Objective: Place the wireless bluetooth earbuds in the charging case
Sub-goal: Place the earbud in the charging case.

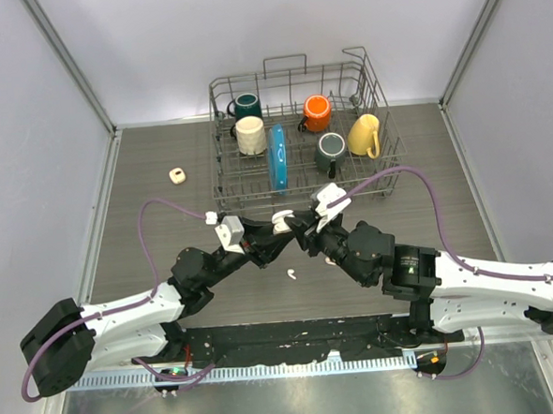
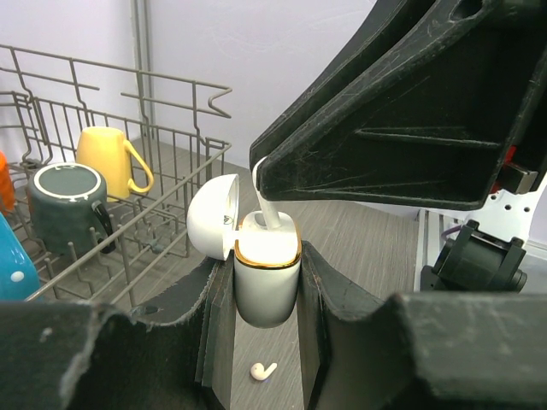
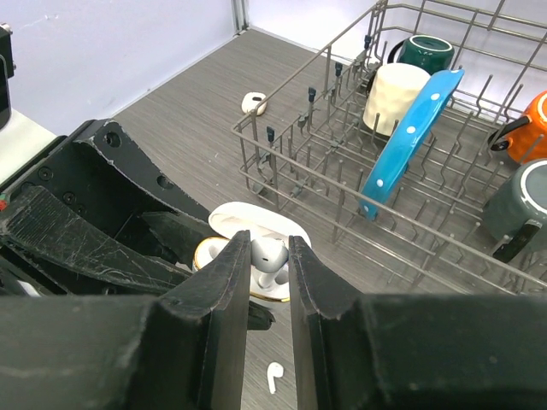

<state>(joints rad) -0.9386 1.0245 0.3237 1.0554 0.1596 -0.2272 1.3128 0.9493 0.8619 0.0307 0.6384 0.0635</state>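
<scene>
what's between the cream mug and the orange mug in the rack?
A blue plate, standing on edge in the rack between the cream mug and orange mug. Shows in the top and right wrist views.

A lab test cell; plain white panels [image 1: 247,30], metal corner posts [image 1: 70,62], grey wood-grain tabletop [image 1: 443,159].

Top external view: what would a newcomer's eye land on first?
The grippers meeting in the middle: the left gripper clamps the open charging case, the right gripper pinches an earbud at its mouth. Behind stands a wire dish rack of bright mugs; a loose earbud lies on the table nearby.
</scene>
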